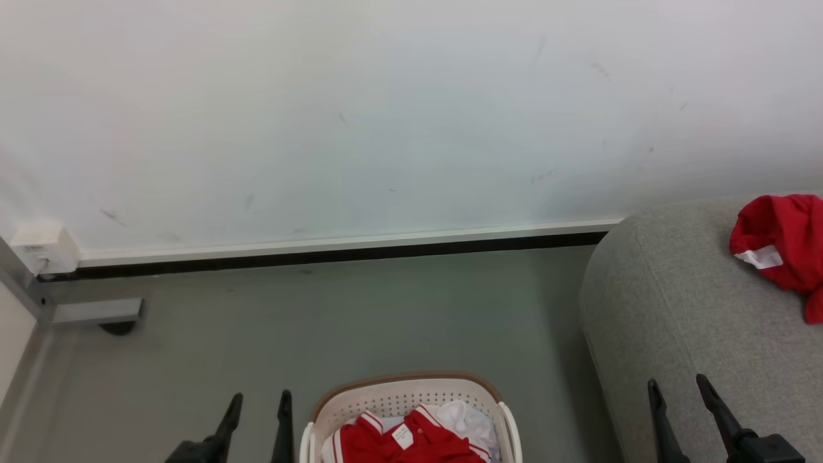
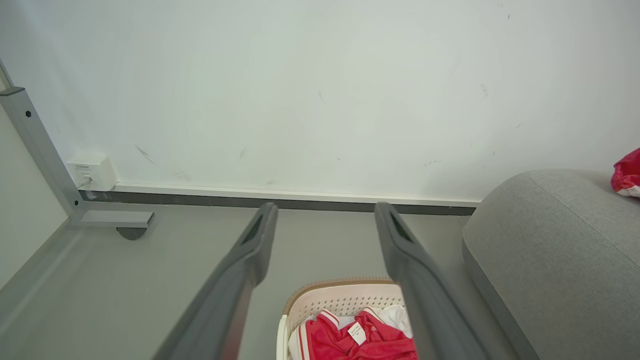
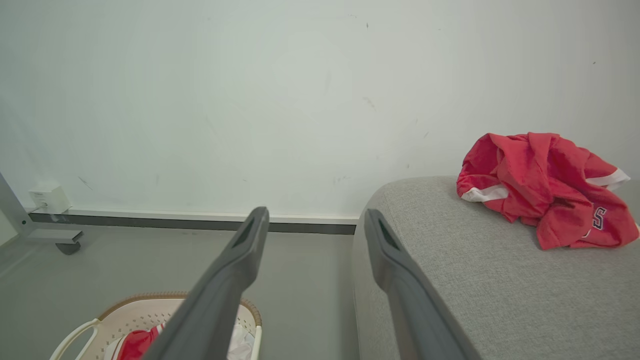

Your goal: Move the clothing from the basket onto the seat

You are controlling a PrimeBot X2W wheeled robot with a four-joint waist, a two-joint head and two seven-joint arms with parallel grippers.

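Soft, even, bright light fills all three views, with no glare on the white wall [image 1: 386, 116], which carries a faint greenish cast. Shadows are weak: the floor [image 1: 353, 308] darkens slightly beside the rounded edge of the seat [image 1: 675, 308]. In the wrist views the left gripper [image 2: 326, 206] and right gripper [image 3: 316, 211] lie close to the lens and look a little soft. The wide angle makes the metal post [image 2: 35, 145] at the left edge lean. The red clothing [image 3: 540, 185] shows crisp and saturated.

Plain indoor room, grey sofa [image 1: 675, 321], scuffed wall [image 1: 386, 116]
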